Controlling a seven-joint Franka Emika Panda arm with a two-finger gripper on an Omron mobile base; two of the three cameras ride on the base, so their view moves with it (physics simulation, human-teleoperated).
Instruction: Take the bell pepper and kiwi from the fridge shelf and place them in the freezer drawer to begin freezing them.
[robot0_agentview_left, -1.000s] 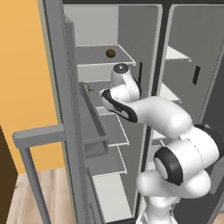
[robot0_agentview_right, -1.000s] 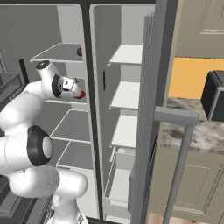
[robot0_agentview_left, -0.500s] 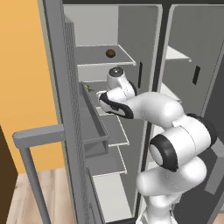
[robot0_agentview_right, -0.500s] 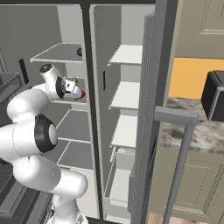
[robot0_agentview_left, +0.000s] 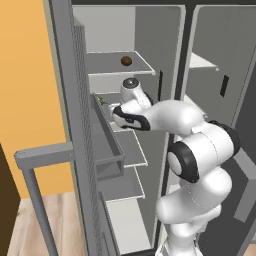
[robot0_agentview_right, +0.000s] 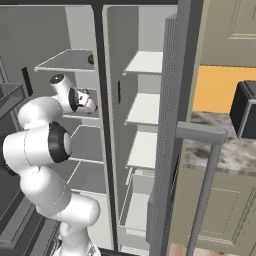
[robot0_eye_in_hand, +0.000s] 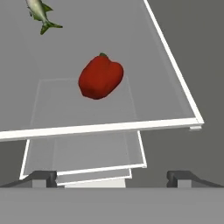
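Two fruits remain for you to move: your gripper (robot0_eye_in_hand: 111, 177), jaws spread and empty, faces the pepper (robot0_eye_in_hand: 100, 76) on its glass shelf (robot0_eye_in_hand: 170, 74), while the kiwi (robot0_agentview_left: 126, 61) sits one shelf higher.

Bell pepper (robot0_eye_in_hand: 100, 76): whole in hand view; behind the wrist in left base view, a red sliver in right base view. Green-yellow item (robot0_eye_in_hand: 40, 14) above the pepper: cut by top edge, identity unclear.
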